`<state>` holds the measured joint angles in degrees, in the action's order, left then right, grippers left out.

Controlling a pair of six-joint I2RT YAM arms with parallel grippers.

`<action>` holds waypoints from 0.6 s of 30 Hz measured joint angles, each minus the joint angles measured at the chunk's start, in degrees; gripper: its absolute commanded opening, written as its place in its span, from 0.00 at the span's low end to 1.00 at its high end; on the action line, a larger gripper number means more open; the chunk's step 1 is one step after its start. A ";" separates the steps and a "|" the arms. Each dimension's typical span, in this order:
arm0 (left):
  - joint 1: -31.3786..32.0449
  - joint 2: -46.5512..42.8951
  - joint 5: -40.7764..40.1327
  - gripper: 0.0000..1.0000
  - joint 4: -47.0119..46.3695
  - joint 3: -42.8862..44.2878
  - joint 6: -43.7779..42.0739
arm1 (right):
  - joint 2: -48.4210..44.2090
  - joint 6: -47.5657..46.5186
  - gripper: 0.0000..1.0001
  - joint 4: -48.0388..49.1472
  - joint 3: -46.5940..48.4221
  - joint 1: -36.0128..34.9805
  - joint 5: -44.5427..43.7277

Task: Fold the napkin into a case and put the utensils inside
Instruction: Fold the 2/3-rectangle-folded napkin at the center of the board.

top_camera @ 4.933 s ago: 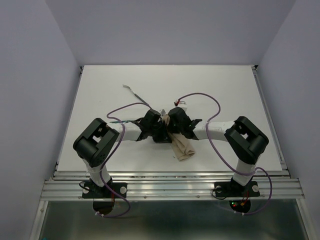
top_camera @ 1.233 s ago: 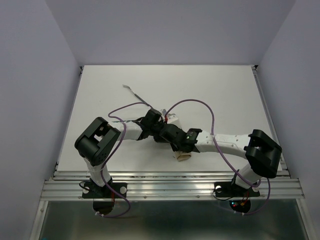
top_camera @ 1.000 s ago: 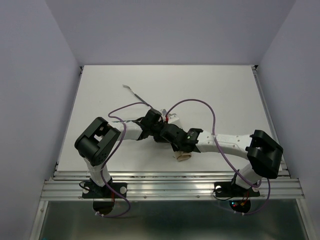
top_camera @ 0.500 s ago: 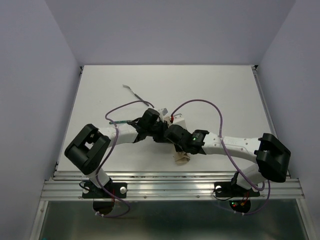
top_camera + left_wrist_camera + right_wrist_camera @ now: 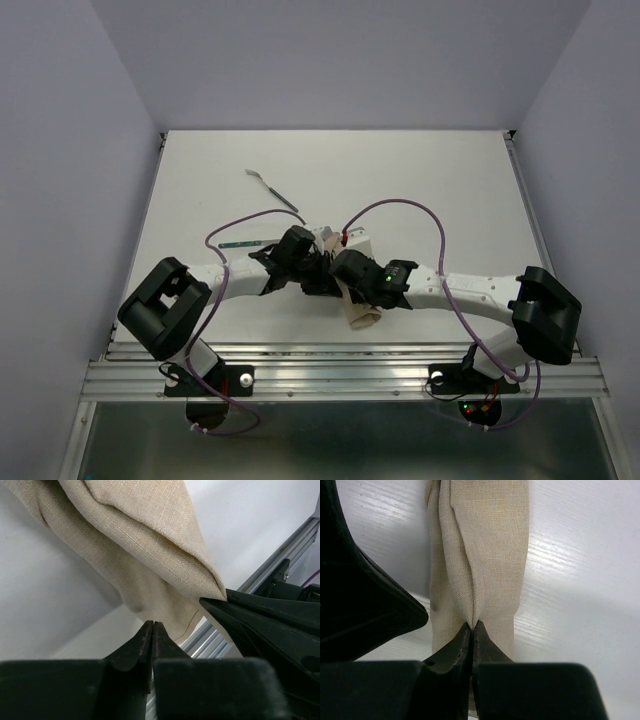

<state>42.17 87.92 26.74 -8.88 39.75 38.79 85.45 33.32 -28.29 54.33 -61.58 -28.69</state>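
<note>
Swinging our left elbow nearer, we are clamping the right pincer (image 5: 472, 625) on the limp napkin (image 5: 490, 555), at its middle fold; whether the left pincer (image 5: 151, 624) is gripping, we cannot tell.

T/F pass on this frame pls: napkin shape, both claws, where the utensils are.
1. The napkin lies spread flat as an open square. False: it is bunched into a narrow folded strip.
2. The right claw is shut, its tips pinching a fold of the napkin. True.
3. All utensils are tucked inside the napkin. False: a utensil lies bare on the table, toward the far left, apart from the napkin.
4. The left claw has its tips at the napkin's edge. True.
</note>
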 measured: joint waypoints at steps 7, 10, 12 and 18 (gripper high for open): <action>0.66 0.48 1.16 0.00 -1.99 0.00 0.15 | 0.00 0.15 0.01 0.20 -0.20 0.00 0.00; 1.25 1.95 1.79 0.00 -3.78 0.00 0.59 | 0.00 0.15 0.01 0.24 -0.20 -0.02 0.00; 1.57 3.37 2.14 0.00 -5.03 0.00 0.94 | 0.00 0.17 0.01 0.33 -0.31 0.00 0.00; 2.32 8.13 2.58 0.00 -6.99 0.55 1.40 | -0.09 0.37 0.01 0.42 -0.87 -0.02 0.00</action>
<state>44.49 96.05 29.32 -15.88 40.29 40.18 85.36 33.69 -27.88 53.45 -61.60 -28.69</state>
